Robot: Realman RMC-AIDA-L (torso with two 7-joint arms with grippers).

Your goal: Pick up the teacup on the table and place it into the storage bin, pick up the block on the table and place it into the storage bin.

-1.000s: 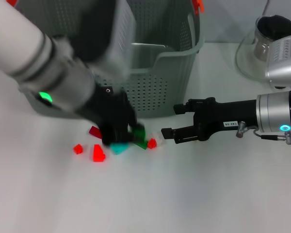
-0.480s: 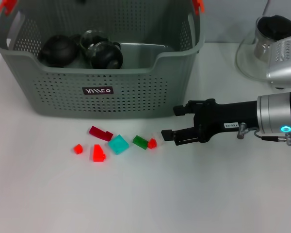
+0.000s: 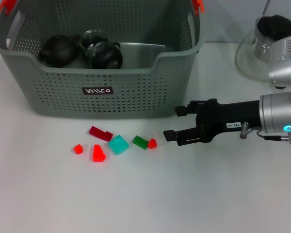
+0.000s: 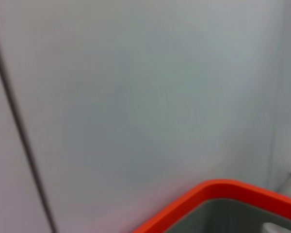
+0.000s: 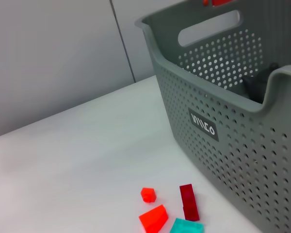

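The right gripper (image 3: 170,123), jaws wide and empty, sat at 3 o'clock of the small red block (image 3: 152,143), beside a green block (image 3: 140,142); closing would touch neither, short of the storage bin (image 3: 150,87) at 12 o'clock.

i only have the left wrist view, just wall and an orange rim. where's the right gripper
observer: The right gripper is low over the table in front of the bin, open, its tips just right of a small red block.
operator: how many blocks on the table
observer: Six, in a loose row before the bin, among them a teal block.
operator: anything in the bin
observer: Dark teaware sits in its back left part. The left gripper is out of the head view.
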